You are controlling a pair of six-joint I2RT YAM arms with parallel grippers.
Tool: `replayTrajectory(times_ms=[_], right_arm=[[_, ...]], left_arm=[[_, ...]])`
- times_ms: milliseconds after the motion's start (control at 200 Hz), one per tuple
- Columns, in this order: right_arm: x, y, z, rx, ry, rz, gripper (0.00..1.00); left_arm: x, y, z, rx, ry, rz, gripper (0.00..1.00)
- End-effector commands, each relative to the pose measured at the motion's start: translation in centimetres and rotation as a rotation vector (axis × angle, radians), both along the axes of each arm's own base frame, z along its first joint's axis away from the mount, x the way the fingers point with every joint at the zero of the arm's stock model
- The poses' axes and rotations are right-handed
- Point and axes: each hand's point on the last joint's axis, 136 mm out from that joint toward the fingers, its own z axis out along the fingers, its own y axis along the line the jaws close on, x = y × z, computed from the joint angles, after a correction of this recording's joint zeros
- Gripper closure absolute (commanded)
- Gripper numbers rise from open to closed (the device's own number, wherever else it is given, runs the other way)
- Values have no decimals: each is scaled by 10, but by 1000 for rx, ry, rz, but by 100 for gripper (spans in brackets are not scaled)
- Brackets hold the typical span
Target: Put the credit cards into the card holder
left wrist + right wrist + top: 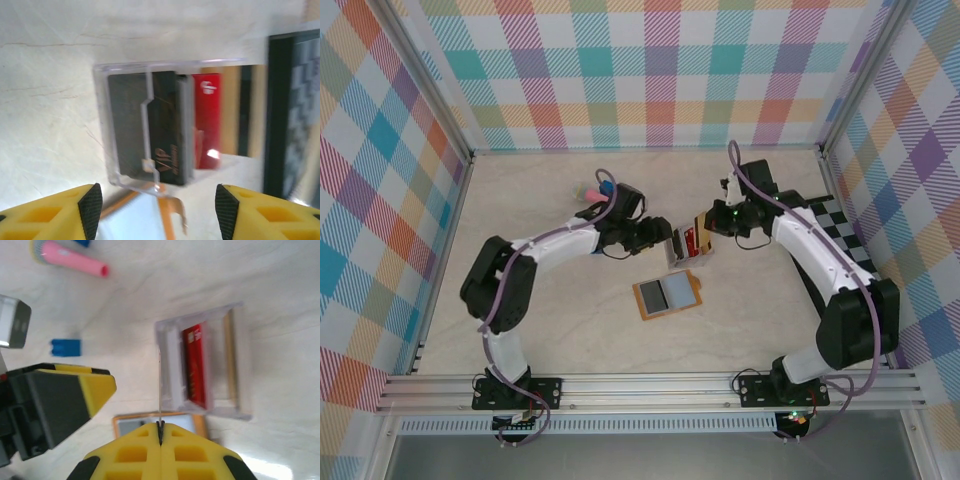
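The credit cards stand on edge in a clear plastic case [690, 243] at mid-table; a black card [165, 125] and a red card [206, 120] show in the left wrist view, and the red card [195, 365] shows again in the right wrist view. The card holder [667, 294] lies open and flat just in front of the case, its orange-brown rim [120, 418] behind my right jaws. My left gripper [157, 210] is open, short of the case, left of it [660, 233]. My right gripper [160, 426] is shut on a thin tan card seen edge-on that runs up to the case's corner.
A pink toy microphone and a blue cube [65, 347] lie behind the left arm. The black-and-white chequered board [840, 225] lies at the right under the right arm. My left gripper's finger [65, 395] is close beside the right jaws. Plaid walls enclose the table.
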Motion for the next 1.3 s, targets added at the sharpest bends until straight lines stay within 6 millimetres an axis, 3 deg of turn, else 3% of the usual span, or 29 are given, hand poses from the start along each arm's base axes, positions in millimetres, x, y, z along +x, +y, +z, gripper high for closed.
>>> replayTrajectory(times_ms=[0, 195, 440, 560, 770, 1005, 1105, 1295], right_arm=[[-16, 37, 15, 270, 33, 77, 98], [-34, 45, 7, 387, 72, 87, 98], [-38, 53, 12, 465, 84, 120, 97], [-35, 57, 12, 487, 88, 121, 97], [-34, 55, 3, 465, 107, 108, 96], [-36, 48, -17, 399, 150, 86, 94], [-38, 48, -22, 393, 166, 86, 91], [-49, 32, -51, 261, 214, 44, 72]], left_arm=[[-9, -10, 43, -218, -44, -9, 36], [-36, -12, 50, -425, 6, -12, 35], [-47, -13, 62, -486, -12, -54, 38], [-49, -18, 70, -529, -16, -84, 48], [-53, -17, 80, -559, -32, -94, 77], [-58, -11, 73, -536, -19, -77, 100], [-60, -8, 68, -522, -9, -66, 100], [-67, 7, 37, -408, 33, -2, 100]])
